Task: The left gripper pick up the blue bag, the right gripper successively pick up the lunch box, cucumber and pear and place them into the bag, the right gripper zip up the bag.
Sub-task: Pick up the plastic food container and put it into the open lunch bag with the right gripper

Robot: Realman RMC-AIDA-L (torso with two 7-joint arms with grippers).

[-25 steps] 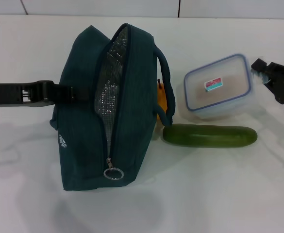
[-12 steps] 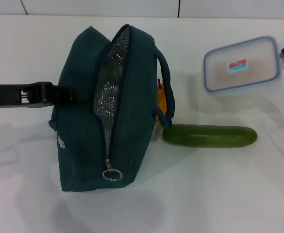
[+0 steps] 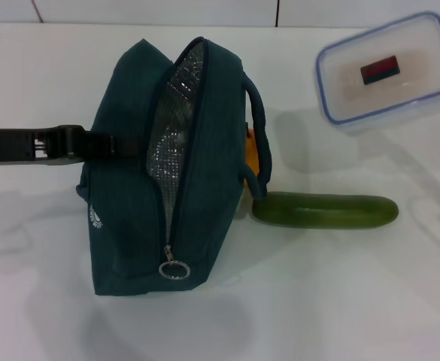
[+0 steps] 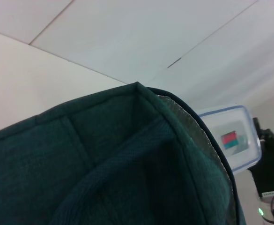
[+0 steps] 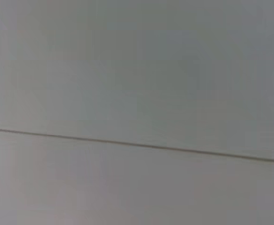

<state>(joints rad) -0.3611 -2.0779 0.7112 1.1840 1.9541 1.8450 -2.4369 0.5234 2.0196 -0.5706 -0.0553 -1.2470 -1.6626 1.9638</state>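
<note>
The lunch box [image 3: 387, 68] has risen toward the far right edge; right gripper [image 4: 270, 161] fingers pinch it.

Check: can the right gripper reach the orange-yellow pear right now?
Probably not. The right gripper is holding the clear blue-rimmed lunch box aloft, and the pear shows only as a sliver tucked behind the dark teal fabric bag's handle, beside the green cucumber.
</note>
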